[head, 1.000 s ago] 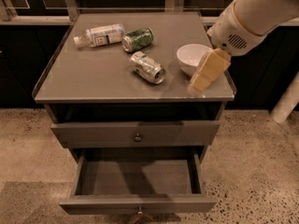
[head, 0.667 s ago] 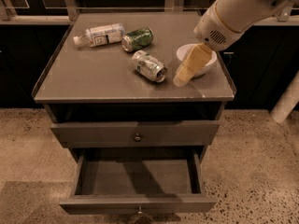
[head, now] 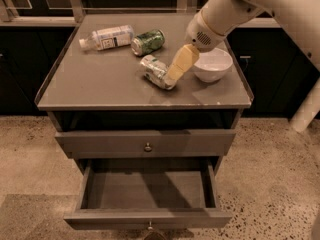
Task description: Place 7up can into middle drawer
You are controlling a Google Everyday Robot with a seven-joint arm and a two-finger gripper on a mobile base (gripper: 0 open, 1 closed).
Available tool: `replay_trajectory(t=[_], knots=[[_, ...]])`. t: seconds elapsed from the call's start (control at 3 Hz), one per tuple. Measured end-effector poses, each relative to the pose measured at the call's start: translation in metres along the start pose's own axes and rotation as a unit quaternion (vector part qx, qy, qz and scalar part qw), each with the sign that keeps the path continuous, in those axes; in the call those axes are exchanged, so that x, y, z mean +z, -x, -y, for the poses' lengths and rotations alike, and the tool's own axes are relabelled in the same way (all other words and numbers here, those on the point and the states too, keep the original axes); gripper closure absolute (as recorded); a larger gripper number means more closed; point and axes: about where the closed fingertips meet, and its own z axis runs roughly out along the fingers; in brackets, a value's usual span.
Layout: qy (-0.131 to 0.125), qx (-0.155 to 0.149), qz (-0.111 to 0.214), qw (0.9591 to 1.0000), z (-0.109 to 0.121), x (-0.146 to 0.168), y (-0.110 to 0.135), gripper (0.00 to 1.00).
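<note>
Claw (head: 173,77) has swung left, reaching the 7up can (head: 154,69).

Only one view was given. The cabinet (head: 100,79) was seen from the front and from above, quite near, with the view tilted down onto its top and into the pulled-out middle drawer (head: 147,190). The gripper (head: 173,77) was framed above centre, over that top.

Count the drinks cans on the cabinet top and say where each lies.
2. The 7up can lies on its side mid-top, with the gripper at its right end. The green can lies behind it, beside the plastic bottle. The arm hides part of the top.
</note>
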Motion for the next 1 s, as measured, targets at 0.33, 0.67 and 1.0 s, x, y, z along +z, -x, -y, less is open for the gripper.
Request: replay_trajectory(t=[0.33, 0.67, 1.0], knots=[[0.002, 0.001, 0.001, 1.0000, 0.002, 0.004, 0.000, 0.00], [-0.013, 0.019, 0.017, 0.9996, 0.007, 0.011, 0.004, 0.00], [-0.017, 0.027, 0.029, 0.9991, 0.015, 0.032, 0.019, 0.00]])
